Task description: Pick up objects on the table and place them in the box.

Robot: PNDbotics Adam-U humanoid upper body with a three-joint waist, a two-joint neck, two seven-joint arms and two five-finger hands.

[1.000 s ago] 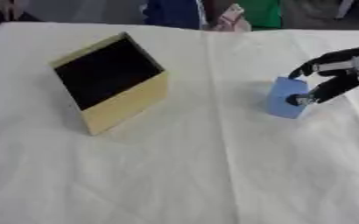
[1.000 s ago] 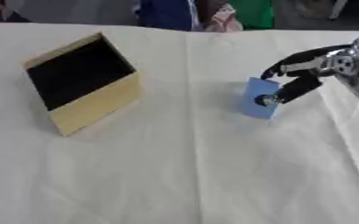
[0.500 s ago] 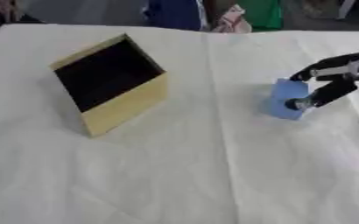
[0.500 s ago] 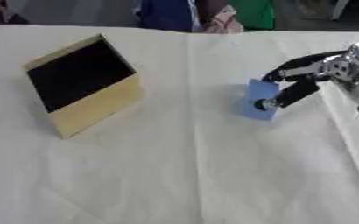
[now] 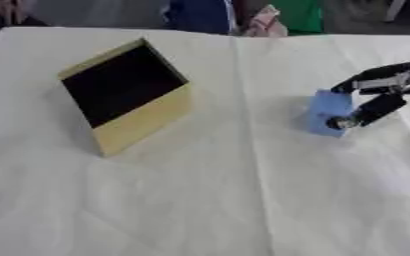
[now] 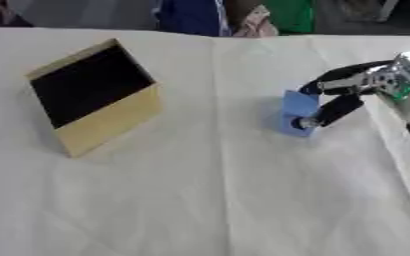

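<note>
right eye view, robot hand (image 6: 353, 90) open around blue block (image 6: 297, 110)

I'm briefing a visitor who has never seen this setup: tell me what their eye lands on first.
First, the robot's right hand reaching in from the right edge, fingers and thumb spread open either side of a small blue block on the white tablecloth. Next, left of centre, the tan box with its dark inside, open and holding nothing.
</note>
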